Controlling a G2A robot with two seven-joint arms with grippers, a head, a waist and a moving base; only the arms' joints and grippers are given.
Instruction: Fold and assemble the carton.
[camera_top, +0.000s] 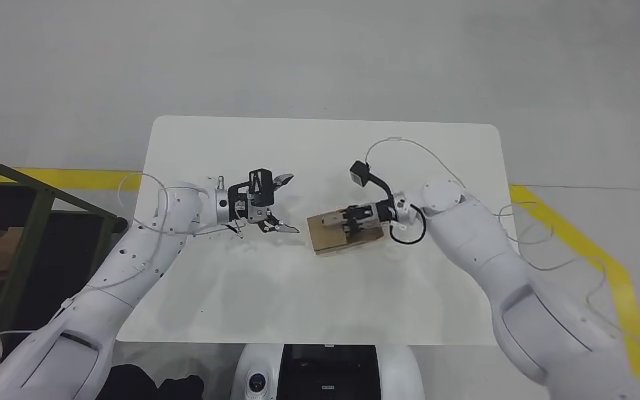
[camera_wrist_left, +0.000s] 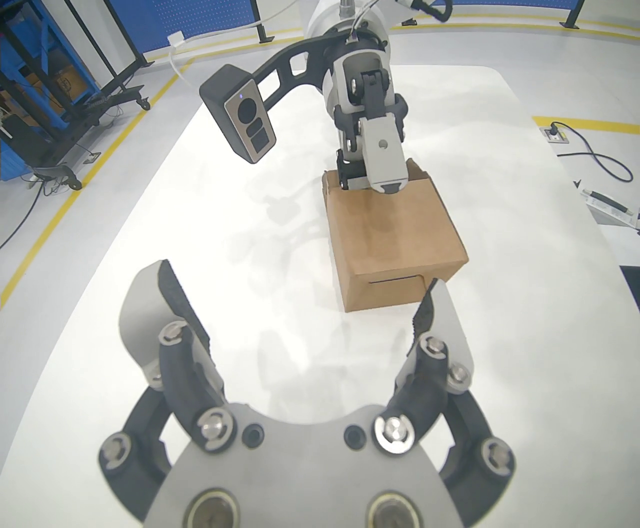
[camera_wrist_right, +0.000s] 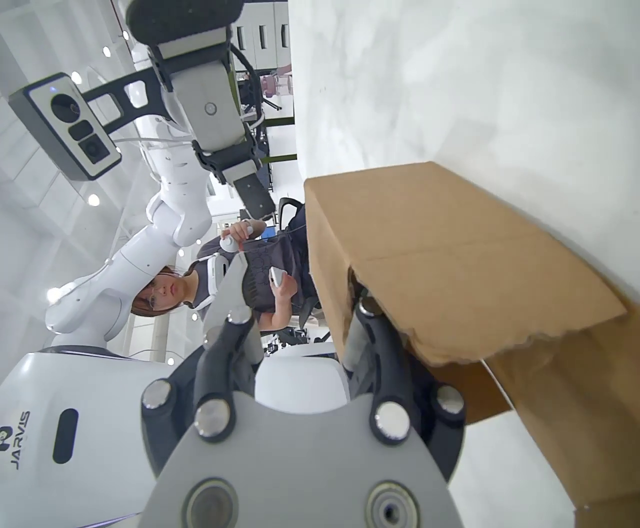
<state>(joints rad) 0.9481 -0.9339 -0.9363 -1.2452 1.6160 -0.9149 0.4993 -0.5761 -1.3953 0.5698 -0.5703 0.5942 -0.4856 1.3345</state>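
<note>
Carton (camera_top: 335, 238) of plain brown cardboard, box-shaped with matte faces, sits near the middle of the smooth white table (camera_top: 400, 295). Right gripper (camera_top: 352, 219) lies level at its open end, fingers apart and straddling one panel: one inside, the other outside with a gap to the board. Left gripper (camera_wrist_left: 297, 275) hovers just beside the closed end, its ribbed black pads (camera_wrist_left: 187, 305) spread wide, holding nothing.

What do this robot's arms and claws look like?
The left arm and right arm: glossy white rounded shells. The left gripper and right gripper: silver fingers, black ribbed pads, black linkages. Each wrist carries a black-bracketed camera, plus thin white cables.
</note>
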